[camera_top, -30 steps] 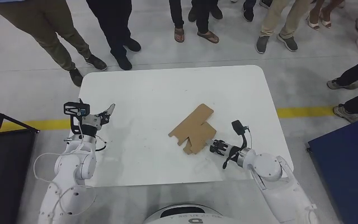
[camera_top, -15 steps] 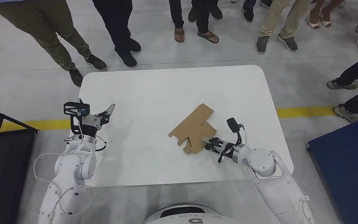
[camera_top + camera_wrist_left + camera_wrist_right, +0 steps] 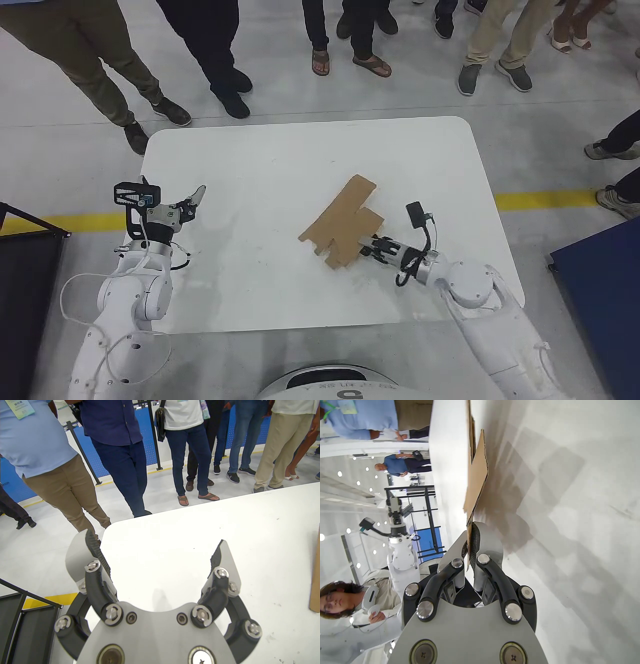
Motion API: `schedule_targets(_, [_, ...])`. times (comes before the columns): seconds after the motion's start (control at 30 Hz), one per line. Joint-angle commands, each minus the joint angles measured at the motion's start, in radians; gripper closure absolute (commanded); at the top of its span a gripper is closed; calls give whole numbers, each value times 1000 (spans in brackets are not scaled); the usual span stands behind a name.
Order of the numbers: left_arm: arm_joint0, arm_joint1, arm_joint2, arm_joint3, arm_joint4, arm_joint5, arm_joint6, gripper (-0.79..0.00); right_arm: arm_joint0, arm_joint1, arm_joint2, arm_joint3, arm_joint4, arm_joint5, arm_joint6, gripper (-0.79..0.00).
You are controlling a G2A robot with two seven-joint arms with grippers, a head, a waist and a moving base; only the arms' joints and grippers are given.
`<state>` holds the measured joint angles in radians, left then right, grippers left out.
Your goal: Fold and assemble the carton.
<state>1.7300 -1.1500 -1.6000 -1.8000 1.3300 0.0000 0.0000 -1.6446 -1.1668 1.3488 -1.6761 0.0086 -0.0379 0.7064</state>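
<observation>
Right of the middle of the white desk (image 3: 260,170) lies the carton (image 3: 343,223), a flat brown piece of cardboard with notched flaps, not yet folded into a box. It sits at a slant, its long side running from the near-left toward the far-right. The right claw (image 3: 372,247) meets it at the near-right edge, the arm coming in low from the right side of the desk. From the right wrist view the right claw (image 3: 470,540) is pinched tight on the thin edge of the carton (image 3: 476,480), with a dark ribbed pad on either face of the sheet. The cardboard is seen edge-on there, and the gripped end stands a little off the desk (image 3: 570,500), throwing a broad shadow on the surface under it. Whether the far end of the sheet rests on the desk I cannot tell. Well apart from all this, the left claw (image 3: 190,203) hangs at the left edge of the desk, nowhere near the cardboard. The left wrist view shows the left claw (image 3: 153,540) spread wide with nothing between its fingers, the desk (image 3: 175,530) below it, and a narrow strip of the carton (image 3: 315,575) far off to one side.
</observation>
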Motion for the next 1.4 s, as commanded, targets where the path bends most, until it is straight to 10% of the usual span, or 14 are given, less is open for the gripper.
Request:
schedule_targets(0.0, [0,0,0,0,0,0,0,-785,-16,6,31,-16,11,-63,12,0])
schedule_targets(0.37, [0,0,0,0,0,0,0,-785,-32,10,49,-32,84,-131,77,0])
schedule_targets(0.87, [0,0,0,0,0,0,0,-785,110,-10,51,94,922,-616,460,0])
schedule_targets(1.37, [0,0,0,0,0,0,0,-785,59,6,86,-21,541,-897,178,0])
